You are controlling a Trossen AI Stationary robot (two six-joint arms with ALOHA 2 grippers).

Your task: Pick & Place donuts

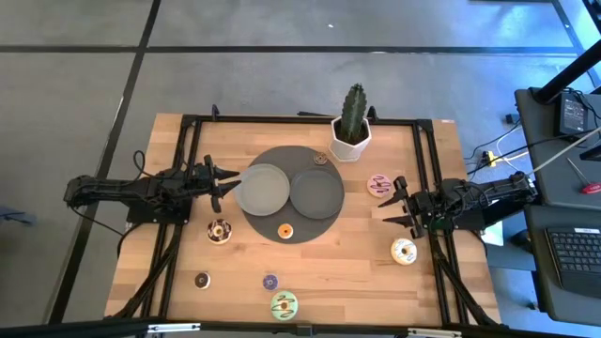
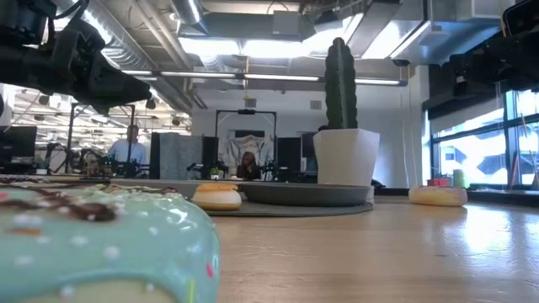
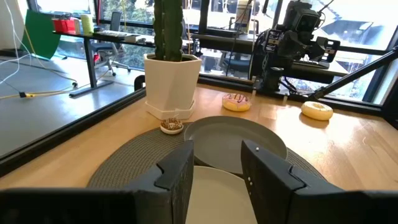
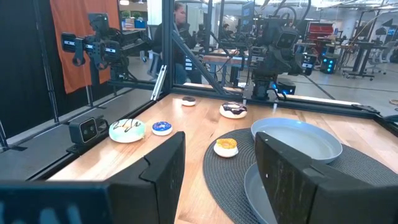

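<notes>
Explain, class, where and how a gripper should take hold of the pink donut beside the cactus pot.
The pink donut lies flat on bare wood near the right gripper, so coming straight down is probably best, fingers spanning one side of the ring, one in the hole.

Two dark fingers of the right hand (image 4: 214, 177) stand apart over the light wooden desk (image 4: 186, 134), holding nothing. Beyond them lies a round dark woven mat (image 4: 348, 168) carrying two shallow grey plates (image 4: 298, 140), side by side. A small orange-iced donut (image 4: 226, 147) sits at the mat's edge. Farther off on the bare wood are a mint-green donut with dark drizzle (image 4: 127, 130), a small blue donut (image 4: 162, 127) just beside it, a brown-and-white donut (image 4: 234, 110) and a small dark donut (image 4: 188, 101). The other dark arm (image 4: 272, 53) stands across the desk.
</notes>
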